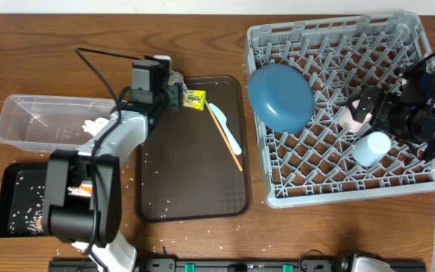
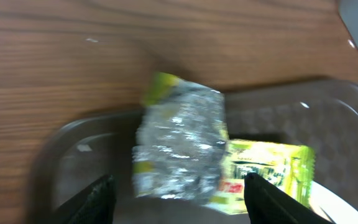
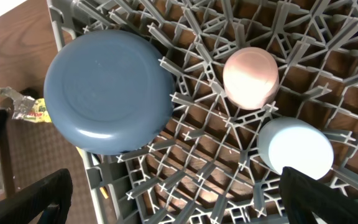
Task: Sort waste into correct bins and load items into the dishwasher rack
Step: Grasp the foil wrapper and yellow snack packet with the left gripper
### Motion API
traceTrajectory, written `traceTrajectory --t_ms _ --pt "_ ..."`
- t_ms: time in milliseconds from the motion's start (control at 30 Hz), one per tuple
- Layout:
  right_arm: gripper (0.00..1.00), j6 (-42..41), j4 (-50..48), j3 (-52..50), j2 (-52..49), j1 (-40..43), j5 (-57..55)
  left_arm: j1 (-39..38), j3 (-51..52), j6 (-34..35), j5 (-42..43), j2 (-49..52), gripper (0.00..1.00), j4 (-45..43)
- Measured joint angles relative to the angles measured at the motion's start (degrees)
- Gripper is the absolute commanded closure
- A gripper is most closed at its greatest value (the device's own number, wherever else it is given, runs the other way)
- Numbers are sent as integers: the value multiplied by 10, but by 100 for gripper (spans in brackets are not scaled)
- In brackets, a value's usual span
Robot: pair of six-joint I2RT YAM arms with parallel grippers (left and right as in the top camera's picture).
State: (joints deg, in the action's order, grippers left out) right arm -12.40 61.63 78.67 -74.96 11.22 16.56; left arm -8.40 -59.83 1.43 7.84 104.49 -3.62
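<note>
Left pincer hangs part open and empty, crumpled silver foil lying just ahead between its fingers.

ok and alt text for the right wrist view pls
A grey dish rack fills the view from above, holding a round blue dish, a pink cup and a light-blue cup, all bottom up. The right pincer hangs open over it, its dark fingers at the lower corners.

blue dish in rack, wrapper on tray
</note>
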Motion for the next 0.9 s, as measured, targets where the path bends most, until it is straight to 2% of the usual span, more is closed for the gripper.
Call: traceTrajectory --t_ms 367,600,800,900 --pt "1 -2 0 0 0 0 0 -15 0 0 13 51 35 -17" --pt "1 -2 0 0 0 0 0 -15 0 -1 14 68 54 -2" --pt "1 -2 2 0 0 0 0 -15 0 3 21 68 91 4" --pt "1 -2 3 0 0 0 0 -15 0 1 29 68 94 4"
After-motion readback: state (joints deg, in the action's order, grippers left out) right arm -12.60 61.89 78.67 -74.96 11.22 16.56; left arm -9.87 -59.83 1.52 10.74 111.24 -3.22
